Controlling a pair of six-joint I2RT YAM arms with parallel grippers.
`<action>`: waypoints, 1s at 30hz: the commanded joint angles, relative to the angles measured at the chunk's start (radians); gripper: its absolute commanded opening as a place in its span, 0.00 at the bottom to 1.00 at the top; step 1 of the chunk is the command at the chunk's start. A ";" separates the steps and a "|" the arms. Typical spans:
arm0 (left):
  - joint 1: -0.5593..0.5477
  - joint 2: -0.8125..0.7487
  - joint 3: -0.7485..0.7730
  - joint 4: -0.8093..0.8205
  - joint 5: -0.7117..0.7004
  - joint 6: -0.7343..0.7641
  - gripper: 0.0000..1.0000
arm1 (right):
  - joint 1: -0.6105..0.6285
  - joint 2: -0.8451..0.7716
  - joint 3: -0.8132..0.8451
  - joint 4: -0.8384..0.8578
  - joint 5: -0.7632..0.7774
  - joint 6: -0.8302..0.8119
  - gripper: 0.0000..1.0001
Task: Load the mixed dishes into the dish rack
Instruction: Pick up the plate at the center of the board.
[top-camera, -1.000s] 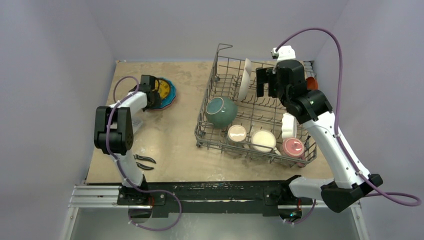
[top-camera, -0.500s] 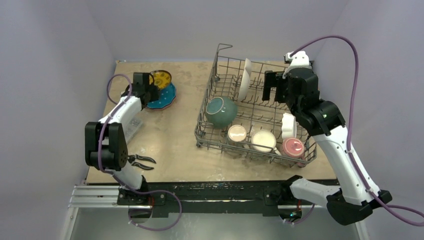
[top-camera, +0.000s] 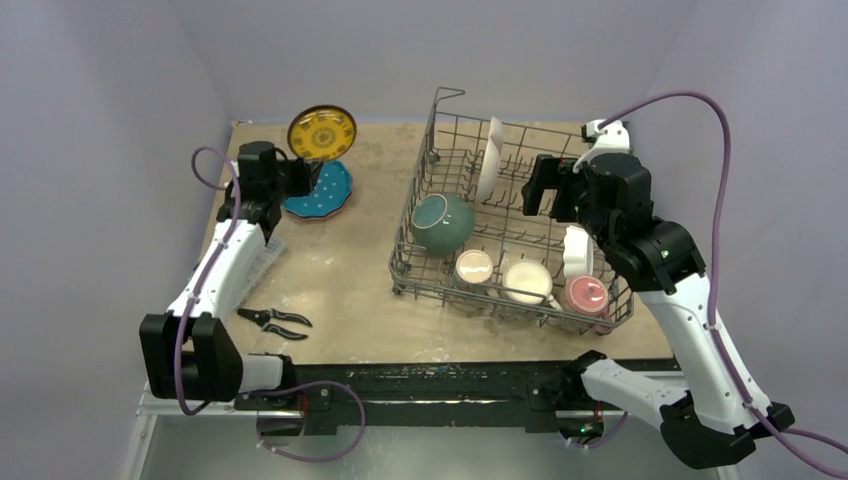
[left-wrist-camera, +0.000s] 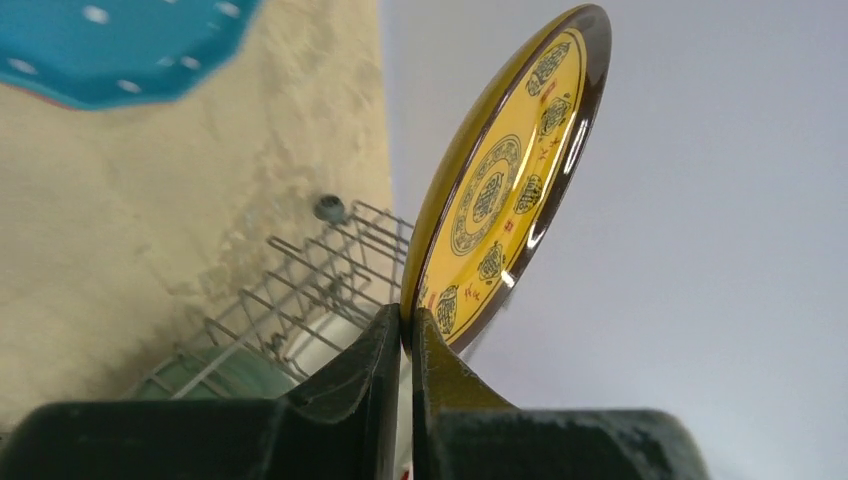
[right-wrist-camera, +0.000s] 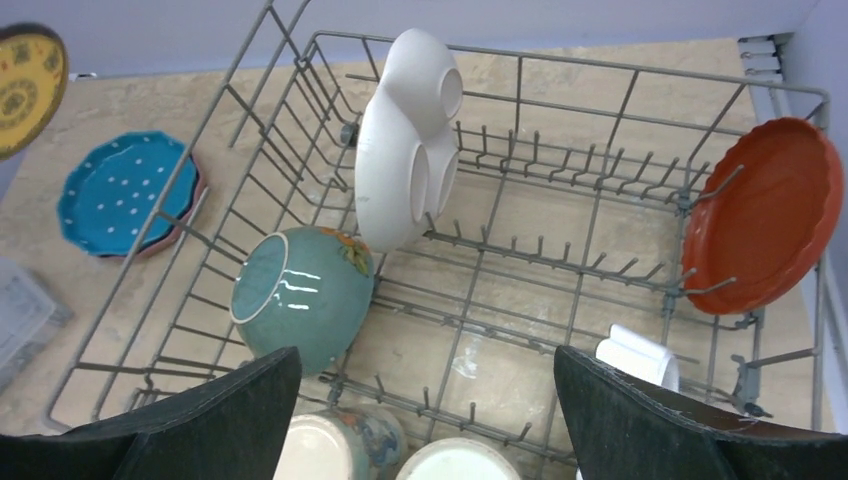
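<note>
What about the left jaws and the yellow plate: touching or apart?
Touching. The left wrist view shows the left jaws pinching the lower rim of the yellow plate, no gap.

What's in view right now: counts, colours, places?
Grey wire dish rack: 1, grey, right of table.
Teal round bowl: 1, teal, on its side, rack's left end.
White divided plate: 1, white, upright on far tines.
Orange round plate: 1, orange, upright, rack's right end.
Ceramic mugs: 3, two cream inside, one red, rack's near row.
Small white dish: 1, white, on edge by red mug.
Blue dotted scalloped plate: 1, blue, far-left table.
Yellow patterned round plate: 1, yellow, held aloft far left.
Black-handled pliers: 1, black, near-left table.
Clear plastic box: 1, clear, left table edge.
Left tool: 1, black, shut on yellow plate's rim.
Right tool: 1, black, open over rack.
</note>
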 joint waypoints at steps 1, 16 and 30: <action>-0.021 -0.092 0.131 0.076 0.177 0.197 0.00 | -0.005 -0.022 -0.010 -0.011 -0.114 0.100 0.98; -0.450 -0.233 0.202 0.004 0.228 0.303 0.00 | -0.005 -0.152 -0.032 0.082 -0.520 0.319 0.98; -0.696 -0.133 0.253 0.082 0.180 0.278 0.00 | -0.006 -0.225 -0.073 0.095 -0.446 0.499 0.98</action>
